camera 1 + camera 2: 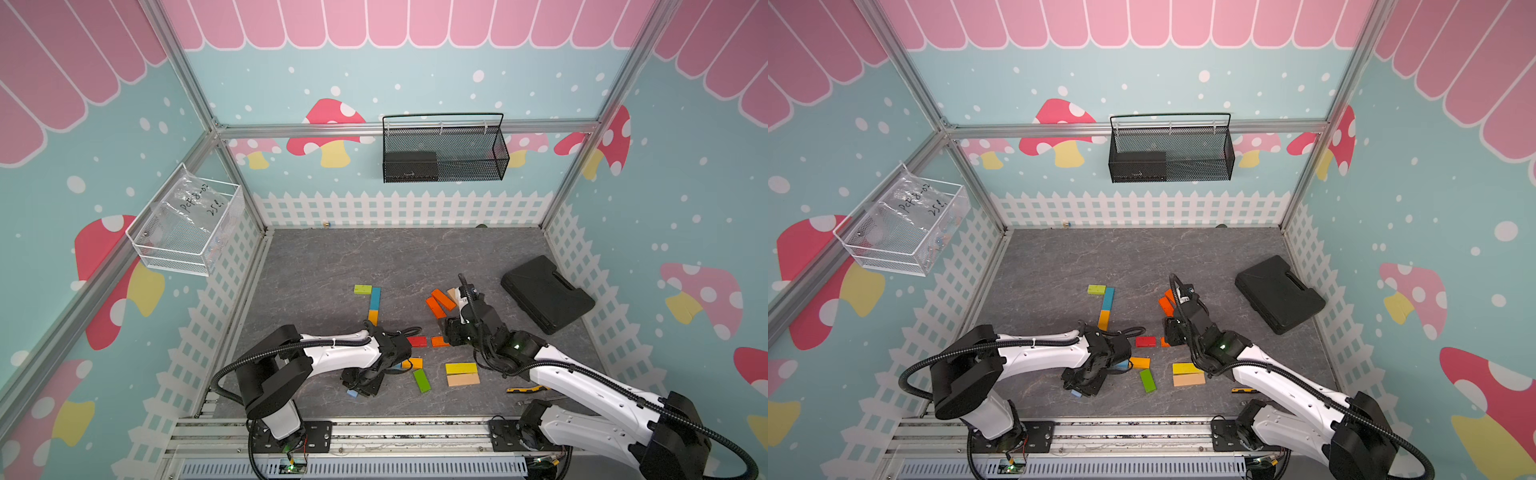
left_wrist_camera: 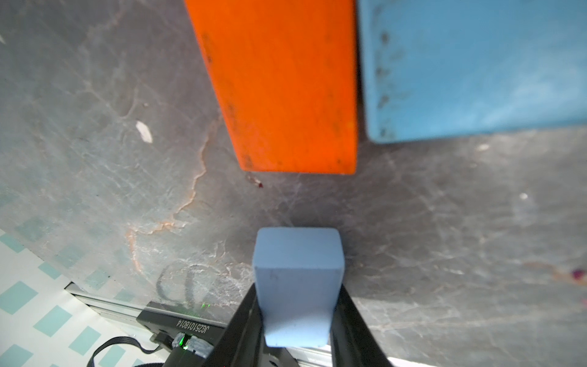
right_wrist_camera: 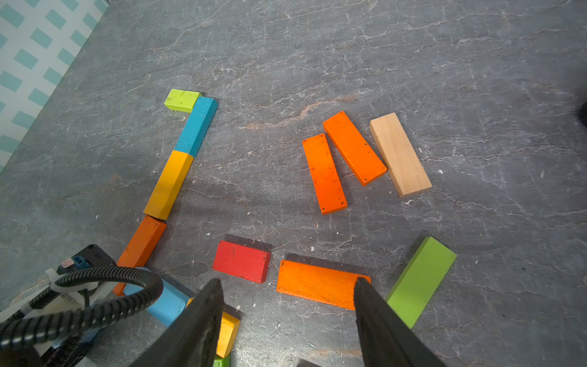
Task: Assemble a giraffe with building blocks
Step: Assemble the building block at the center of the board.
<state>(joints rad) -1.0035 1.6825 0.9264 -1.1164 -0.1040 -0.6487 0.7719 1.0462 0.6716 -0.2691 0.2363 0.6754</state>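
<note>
Utility knife, black case near blocks

Bare tabletop behind the building blocks; black case obstructs right

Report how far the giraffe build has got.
Done: lime block, blue block, yellow block and orange block form a chain. In hand: left gripper grips a pale blue block; right gripper open, empty. Left: red block, green block, tan block and others lie loose.

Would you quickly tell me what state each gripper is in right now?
Left gripper: closed on a light blue block.
Right gripper: open, holding nothing.
</note>
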